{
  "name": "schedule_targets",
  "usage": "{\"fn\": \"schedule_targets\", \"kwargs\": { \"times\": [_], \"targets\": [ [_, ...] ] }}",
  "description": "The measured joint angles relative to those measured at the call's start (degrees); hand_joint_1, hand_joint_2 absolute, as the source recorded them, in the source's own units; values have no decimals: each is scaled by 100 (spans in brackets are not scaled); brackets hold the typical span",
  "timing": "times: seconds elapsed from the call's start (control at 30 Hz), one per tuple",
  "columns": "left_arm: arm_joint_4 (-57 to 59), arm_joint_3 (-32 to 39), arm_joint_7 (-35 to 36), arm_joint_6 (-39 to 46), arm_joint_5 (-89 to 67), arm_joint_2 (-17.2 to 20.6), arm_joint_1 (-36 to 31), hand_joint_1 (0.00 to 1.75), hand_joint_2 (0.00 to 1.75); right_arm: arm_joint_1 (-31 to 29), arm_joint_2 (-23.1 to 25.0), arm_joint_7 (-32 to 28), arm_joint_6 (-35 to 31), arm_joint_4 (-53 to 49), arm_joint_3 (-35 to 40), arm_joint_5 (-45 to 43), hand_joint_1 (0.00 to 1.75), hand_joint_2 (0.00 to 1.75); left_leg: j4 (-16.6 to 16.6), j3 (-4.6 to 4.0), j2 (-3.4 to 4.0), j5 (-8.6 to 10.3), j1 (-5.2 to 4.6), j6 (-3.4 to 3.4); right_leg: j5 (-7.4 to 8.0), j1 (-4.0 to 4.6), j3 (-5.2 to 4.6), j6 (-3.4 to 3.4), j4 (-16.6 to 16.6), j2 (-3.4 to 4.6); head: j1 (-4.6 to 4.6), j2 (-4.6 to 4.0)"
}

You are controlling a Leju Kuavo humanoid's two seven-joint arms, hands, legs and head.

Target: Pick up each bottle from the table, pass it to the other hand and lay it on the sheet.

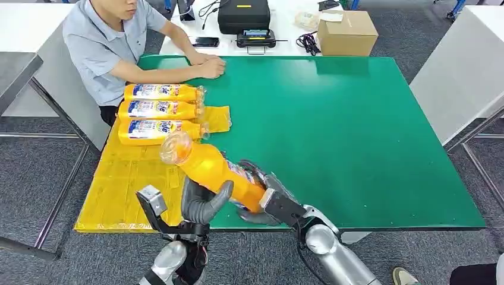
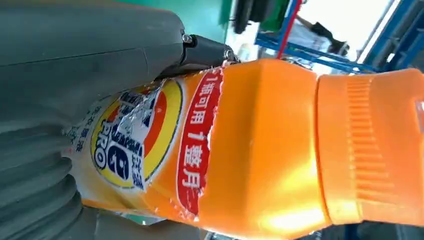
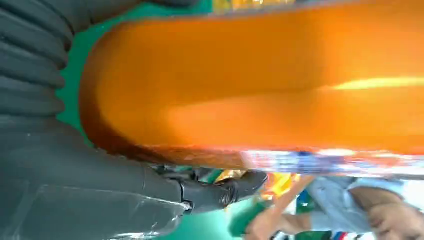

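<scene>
An orange detergent bottle (image 1: 217,169) hangs tilted over the table's near edge, its clear-wrapped cap end up and pointing towards the yellow sheet (image 1: 125,190). My right hand (image 1: 264,196) is open around its base. My left hand (image 1: 202,205) grips its middle from below, thumb on the side. In the left wrist view the labelled bottle (image 2: 260,150) lies in my left hand (image 2: 75,75). In the right wrist view its orange body (image 3: 260,90) is between the open fingers of my right hand (image 3: 60,190). Three more bottles (image 1: 157,110) lie side by side on the sheet's far part.
The green table (image 1: 356,130) stretches away to the right of the sheet. A seated person (image 1: 113,41) rests their forearms on the far left corner. Behind it stand a cardboard box (image 1: 346,32), a black case (image 1: 243,15) and a phone (image 1: 205,41).
</scene>
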Motion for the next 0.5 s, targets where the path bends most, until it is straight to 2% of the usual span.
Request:
{"fn": "schedule_targets", "kwargs": {
  "times": [0.47,0.5],
  "targets": [
    [-103,7,-7,48,-24,4,1,175,175,4,42,20,-123,219,-92,17,0,175,0,0,0,0,0,0,0,1,-1,0,0,0,0,0],
    [-112,7,-7,48,-24,4,2,164,175,4,42,20,-127,236,-94,17,0,175,0,0,0,0,0,0,0,1,-1,0,0,0,0,0]
  ]
}}
